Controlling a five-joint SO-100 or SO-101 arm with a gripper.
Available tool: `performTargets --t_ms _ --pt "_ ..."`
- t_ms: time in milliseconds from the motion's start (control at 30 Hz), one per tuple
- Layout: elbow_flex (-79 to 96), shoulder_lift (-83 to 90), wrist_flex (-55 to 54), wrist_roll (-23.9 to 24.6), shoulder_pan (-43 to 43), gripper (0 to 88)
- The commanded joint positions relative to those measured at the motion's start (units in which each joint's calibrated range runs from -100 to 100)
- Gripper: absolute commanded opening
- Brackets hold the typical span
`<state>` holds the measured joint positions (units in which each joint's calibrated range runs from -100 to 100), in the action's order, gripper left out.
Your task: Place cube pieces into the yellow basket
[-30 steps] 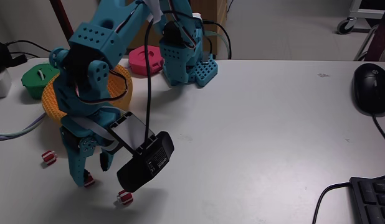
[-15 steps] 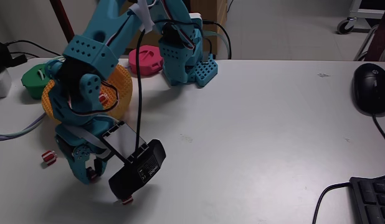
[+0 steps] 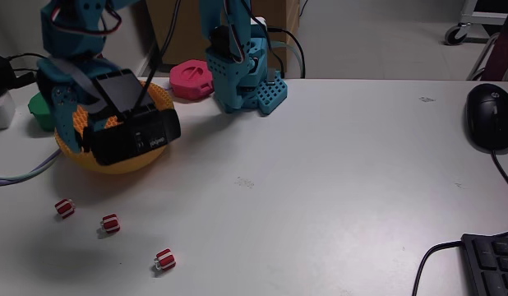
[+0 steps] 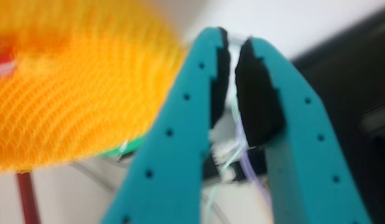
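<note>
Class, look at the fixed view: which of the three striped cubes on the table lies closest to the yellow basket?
The leftmost cube, just below the yellow basket; the middle cube and the right cube lie progressively farther away.

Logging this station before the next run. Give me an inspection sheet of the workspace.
Surface: white table, bare in the middle.
Job's things: three red-white cubes on the table near the front left; yellow basket behind them, partly hidden by the arm.
Clutter: mouse, keyboard corner, pink disc, green disc.
Claw: nearly shut by the basket; nothing visible between the tips.
Cables: black cable near the keyboard.
Surroundings: cart wheel.
</note>
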<state>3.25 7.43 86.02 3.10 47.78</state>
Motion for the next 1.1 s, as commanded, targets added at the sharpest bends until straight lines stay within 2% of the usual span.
performTargets --t_ms 0,33,100,200,333,367,467,567,667,1067 --pt "8.0 13.4 2.9 -2.0 5.9 0.0" --pt "10.4 15.0 3.6 -2.7 7.3 0.0" --pt "13.0 16.2 4.9 -3.9 8.9 5.5" --pt "11.8 15.0 4.9 -3.5 11.5 9.5" --pt "6.7 13.5 8.3 -2.1 10.8 24.9" --pt "5.4 13.4 7.6 -2.1 9.4 25.7" --pt "2.2 11.9 5.5 -2.0 1.1 26.3" --pt "0.6 5.7 5.4 0.9 -10.0 25.2" --pt "-1.2 -3.7 3.1 4.1 -15.6 23.2" --pt "-10.6 -23.5 -2.4 8.5 -15.7 21.5"
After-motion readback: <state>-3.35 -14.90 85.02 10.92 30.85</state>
